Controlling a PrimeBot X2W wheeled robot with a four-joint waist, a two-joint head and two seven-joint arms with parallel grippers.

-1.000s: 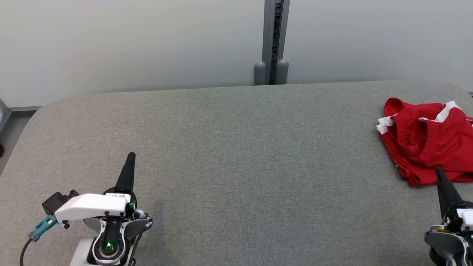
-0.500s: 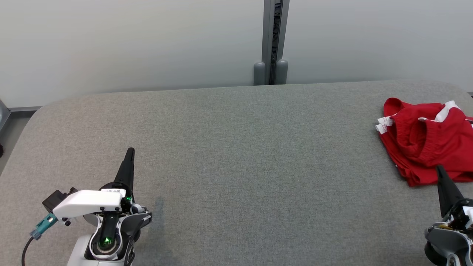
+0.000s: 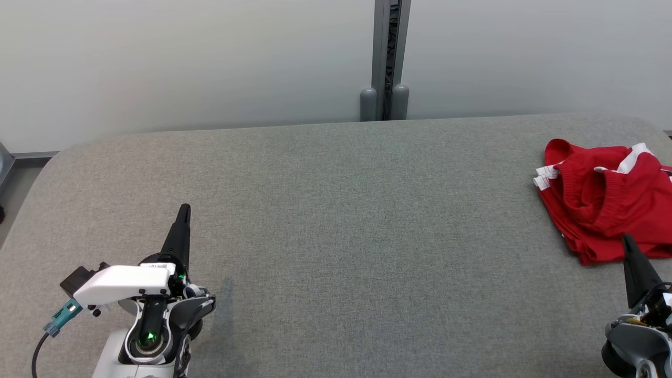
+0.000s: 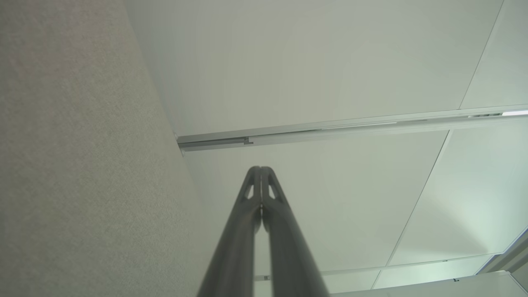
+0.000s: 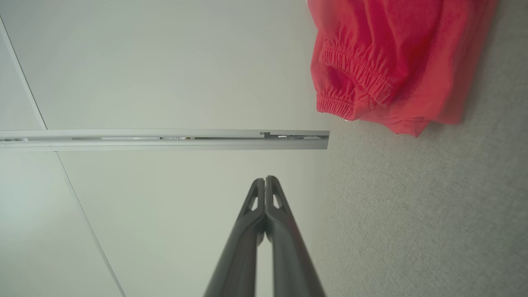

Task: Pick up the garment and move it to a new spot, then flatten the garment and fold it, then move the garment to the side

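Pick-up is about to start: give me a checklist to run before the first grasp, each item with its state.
1. Red garment found: ok, crumpled at the table's right end.
2. Right gripper ready to grasp: not ok, fingers shut.
3. Left gripper ready: not ok, shut.
4. Garment free of both grippers: ok, neither touches it.
5. Garment's full extent seen: not ok, head view's edge cuts it off.

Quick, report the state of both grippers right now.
Left gripper: closed, holding nothing.
Right gripper: closed, holding nothing; the red garment lies apart from it on the table.
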